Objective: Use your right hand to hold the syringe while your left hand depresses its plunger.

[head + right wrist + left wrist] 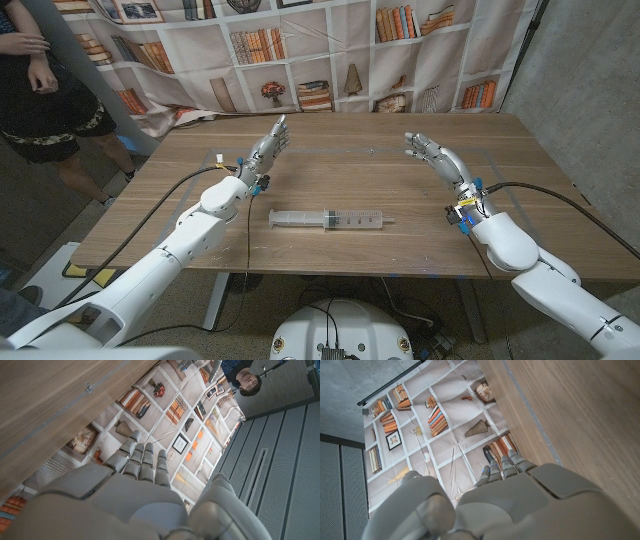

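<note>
A clear plastic syringe (331, 218) lies on its side near the middle of the wooden table (340, 140), plunger end toward my left and barrel pointing toward my right. My left hand (265, 150) is raised over the table behind and to the left of the syringe, fingers straight and apart, holding nothing. My right hand (435, 155) hovers behind and to the right of it, fingers spread and slightly bent, empty too. The left hand (520, 500) and the right hand (125, 490) each show from behind in their own wrist view, fingers extended.
A bookshelf-print backdrop (330, 50) hangs behind the table. A person (45, 90) in dark clothes stands at the back left corner. Black cables (545, 190) run along both forearms. The tabletop carries faint blue tape marks (218, 156).
</note>
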Robot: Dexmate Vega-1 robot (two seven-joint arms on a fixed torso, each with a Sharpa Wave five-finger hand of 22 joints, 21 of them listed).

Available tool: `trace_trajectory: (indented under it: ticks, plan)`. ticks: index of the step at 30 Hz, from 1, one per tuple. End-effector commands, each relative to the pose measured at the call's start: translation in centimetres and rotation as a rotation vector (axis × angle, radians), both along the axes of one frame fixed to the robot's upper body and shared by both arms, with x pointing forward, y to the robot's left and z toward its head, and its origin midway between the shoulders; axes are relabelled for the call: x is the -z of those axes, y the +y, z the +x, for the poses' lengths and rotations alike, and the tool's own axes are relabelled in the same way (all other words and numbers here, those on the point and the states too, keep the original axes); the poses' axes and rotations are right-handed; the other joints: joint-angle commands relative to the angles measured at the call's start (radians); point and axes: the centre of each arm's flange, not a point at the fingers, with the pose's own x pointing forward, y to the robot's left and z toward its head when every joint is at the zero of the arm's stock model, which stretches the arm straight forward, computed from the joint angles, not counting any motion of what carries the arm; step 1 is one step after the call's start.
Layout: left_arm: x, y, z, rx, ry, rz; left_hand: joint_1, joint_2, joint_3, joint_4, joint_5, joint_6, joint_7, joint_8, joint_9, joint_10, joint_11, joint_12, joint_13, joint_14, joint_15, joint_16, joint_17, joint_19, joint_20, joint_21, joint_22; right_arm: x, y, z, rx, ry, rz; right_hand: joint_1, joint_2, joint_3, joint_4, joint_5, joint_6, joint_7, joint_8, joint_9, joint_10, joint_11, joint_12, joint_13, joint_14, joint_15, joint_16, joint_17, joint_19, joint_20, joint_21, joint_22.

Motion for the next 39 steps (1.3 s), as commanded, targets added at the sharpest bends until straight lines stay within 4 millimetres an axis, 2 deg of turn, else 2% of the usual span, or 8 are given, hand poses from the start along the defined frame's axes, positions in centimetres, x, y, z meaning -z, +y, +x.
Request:
trace_trajectory:
  ticks: [1, 3, 9, 12, 15, 20, 32, 39]
  plan:
    - [0.5, 1.2, -1.7, 0.026, -0.005, -0.005, 0.007, 0.002, -0.003, -0.006, -0.004, 0.009, 0.003, -0.003, 0.001, 0.004, 0.003, -0.001, 0.003, 0.011, 0.006, -0.003, 0.002, 0.007, -0.001, 0.004, 0.003, 0.8, 2.0, -2.7, 0.076, -0.060, -0.080, 0.011, 0.001, 0.001, -0.008, -0.002, 0.009, -0.015, 0.006, 0.004, 0.008, -0.009, 0.004, 0.004, 0.013, -0.006, -0.001, 0.002, 0.009, -0.003, -0.001, 0.001]
    - [0.7, 1.4, -1.9, 0.026, -0.007, -0.002, 0.008, 0.003, -0.003, -0.007, -0.005, 0.008, 0.003, -0.004, 0.001, 0.005, 0.005, -0.002, 0.003, 0.011, 0.006, -0.003, 0.002, 0.007, -0.001, 0.004, 0.003, 1.0, 2.4, -3.1, 0.093, -0.069, -0.094, 0.014, 0.001, 0.002, -0.011, -0.003, 0.007, -0.009, 0.004, 0.004, 0.000, 0.020, -0.002, 0.004, 0.012, -0.007, -0.004, 0.002, 0.010, -0.003, -0.004, 0.001]
    - [0.9, 2.1, -2.4, 0.028, -0.032, -0.001, 0.010, 0.004, -0.004, -0.007, -0.006, 0.010, 0.003, -0.005, 0.001, 0.005, 0.003, -0.003, 0.004, 0.012, 0.005, -0.004, 0.002, 0.006, 0.000, 0.003, 0.003, 1.3, 3.5, -4.6, 0.162, -0.115, -0.173, 0.020, 0.003, 0.003, -0.015, -0.004, 0.001, 0.028, 0.000, 0.004, -0.001, 0.037, -0.005, 0.004, 0.007, -0.009, -0.008, 0.002, 0.008, -0.004, -0.009, 0.002]
    - [1.0, 2.4, -2.6, 0.031, -0.039, -0.002, 0.011, 0.004, -0.004, -0.007, -0.007, 0.010, 0.002, -0.005, 0.001, 0.006, 0.002, -0.003, 0.004, 0.013, 0.006, -0.004, 0.002, 0.007, -0.001, 0.003, 0.003, 1.4, 4.1, -5.1, 0.192, -0.133, -0.223, 0.023, 0.004, 0.004, -0.017, -0.004, 0.002, 0.030, 0.001, 0.004, 0.001, 0.034, -0.005, 0.004, 0.007, -0.013, -0.008, 0.002, 0.008, -0.004, -0.010, 0.002]
    - [1.1, 2.6, -2.6, 0.033, -0.046, 0.000, 0.012, 0.005, -0.005, -0.008, -0.008, 0.012, 0.001, -0.005, 0.001, 0.008, -0.002, -0.003, 0.004, 0.015, 0.003, -0.004, 0.002, 0.006, 0.000, 0.002, 0.003, 1.4, 4.7, -5.6, 0.218, -0.147, -0.267, 0.038, 0.012, 0.012, -0.025, -0.003, -0.001, 0.005, -0.001, 0.004, -0.002, 0.016, -0.009, 0.004, 0.007, -0.012, -0.010, 0.001, 0.006, -0.004, -0.015, 0.002]
    - [1.2, 3.0, -2.6, 0.039, -0.050, -0.003, 0.013, 0.006, -0.005, -0.008, -0.009, 0.014, 0.002, -0.005, 0.001, 0.010, -0.005, -0.003, 0.004, 0.016, 0.002, -0.004, 0.002, 0.006, 0.000, 0.001, 0.003, 1.6, 5.4, -5.8, 0.237, -0.147, -0.305, 0.051, 0.020, 0.018, -0.031, -0.002, -0.004, -0.005, -0.002, 0.004, -0.004, 0.000, -0.011, 0.004, 0.004, -0.010, -0.012, 0.000, 0.005, -0.005, -0.018, 0.002]
    - [0.8, 3.9, -2.6, 0.048, -0.057, -0.016, 0.017, 0.008, -0.007, -0.009, -0.012, 0.015, 0.002, -0.007, 0.001, 0.012, -0.002, -0.005, 0.004, 0.017, 0.001, -0.006, 0.003, 0.006, 0.000, 0.000, 0.003, 1.2, 7.3, -5.5, 0.306, -0.224, -0.391, 0.094, 0.030, 0.035, -0.055, -0.004, -0.010, 0.014, -0.003, 0.005, -0.009, 0.053, -0.017, 0.005, -0.024, -0.004, -0.018, 0.000, -0.019, 0.007, -0.036, 0.002]
    - [0.9, 4.1, -2.1, 0.062, -0.044, -0.023, 0.018, 0.009, -0.008, -0.009, -0.013, 0.017, 0.002, -0.007, 0.001, 0.013, -0.004, -0.006, 0.004, 0.018, 0.003, -0.006, 0.003, 0.008, 0.000, 0.000, 0.003, 0.7, 7.8, -5.5, 0.364, -0.253, -0.471, 0.109, 0.033, 0.041, -0.063, -0.004, -0.002, 0.023, 0.000, 0.005, -0.002, 0.046, -0.014, 0.006, -0.018, -0.005, -0.014, 0.000, -0.012, 0.002, -0.035, 0.002]
